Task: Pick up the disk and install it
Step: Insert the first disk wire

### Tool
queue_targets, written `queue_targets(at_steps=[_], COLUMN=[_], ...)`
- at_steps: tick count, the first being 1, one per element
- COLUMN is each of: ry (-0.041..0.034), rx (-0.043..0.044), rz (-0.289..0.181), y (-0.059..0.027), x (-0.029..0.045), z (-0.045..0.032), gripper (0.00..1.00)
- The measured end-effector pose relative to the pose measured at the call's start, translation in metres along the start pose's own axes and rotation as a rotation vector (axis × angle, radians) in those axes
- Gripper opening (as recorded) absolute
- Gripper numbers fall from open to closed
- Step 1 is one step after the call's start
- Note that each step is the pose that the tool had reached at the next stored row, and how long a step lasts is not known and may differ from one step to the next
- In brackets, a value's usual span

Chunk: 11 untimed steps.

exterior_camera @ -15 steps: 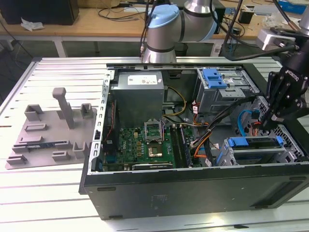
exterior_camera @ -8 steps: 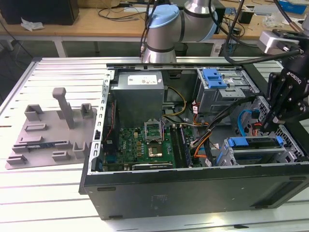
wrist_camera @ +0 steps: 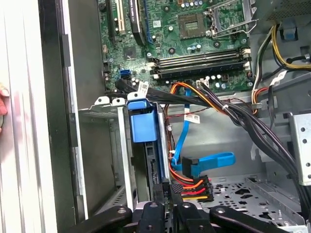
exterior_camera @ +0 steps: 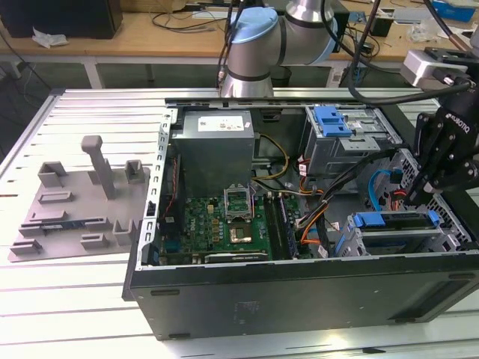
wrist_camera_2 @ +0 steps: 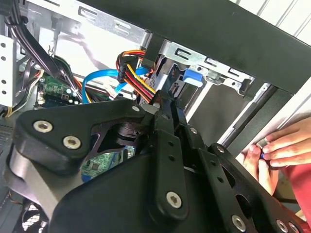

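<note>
The disk (exterior_camera: 400, 221) stands on edge inside the grey drive cage (exterior_camera: 419, 243) at the front corner of the open computer case, on the exterior view's right. Its blue carrier frame (wrist_camera: 142, 121) sticks out above the cage (wrist_camera: 109, 145) in the first wrist view. My gripper (exterior_camera: 413, 193) hangs just above the disk's cabled end, with its black fingers (wrist_camera: 164, 195) drawn together and something thin between them. In the second wrist view the gripper (wrist_camera_2: 165, 104) points at the red, yellow and orange power cable (wrist_camera_2: 133, 73) by the cage.
A blue data cable (wrist_camera: 209, 162) and black cable bundles (wrist_camera: 233, 114) run beside the cage. The motherboard (exterior_camera: 224, 224), power-supply box (exterior_camera: 217, 142) and an upper cage with a blue latch (exterior_camera: 333, 123) fill the case. A person's two hands hold a small thing beyond the case. A grey fixture plate (exterior_camera: 75, 202) lies outside.
</note>
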<state>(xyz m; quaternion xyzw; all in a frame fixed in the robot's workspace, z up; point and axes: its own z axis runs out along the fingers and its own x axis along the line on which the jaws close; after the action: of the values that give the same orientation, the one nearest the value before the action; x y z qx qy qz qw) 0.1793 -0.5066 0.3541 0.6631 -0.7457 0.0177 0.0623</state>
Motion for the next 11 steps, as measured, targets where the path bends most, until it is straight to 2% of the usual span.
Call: queue_targets(at_steps=[2,4,6,9,11], ry=[-0.0104,-0.0328,-0.0409,-0.0595,-0.0670], rx=[0.0005,-0.0008,-0.0012,-0.0020,-0.0023], rz=[-0.009,-0.017,-0.020,-0.029,-0.033], y=[-0.0001,-0.0004,-0.0006,-0.0013,-0.0015], x=[0.0018,0.0050,0.0070,0.0127,0.0156], z=[-0.0001,0.0001,0.0002,0.0009,0.0012], gripper=[0.16,0.16,0.16,0.16,0.16])
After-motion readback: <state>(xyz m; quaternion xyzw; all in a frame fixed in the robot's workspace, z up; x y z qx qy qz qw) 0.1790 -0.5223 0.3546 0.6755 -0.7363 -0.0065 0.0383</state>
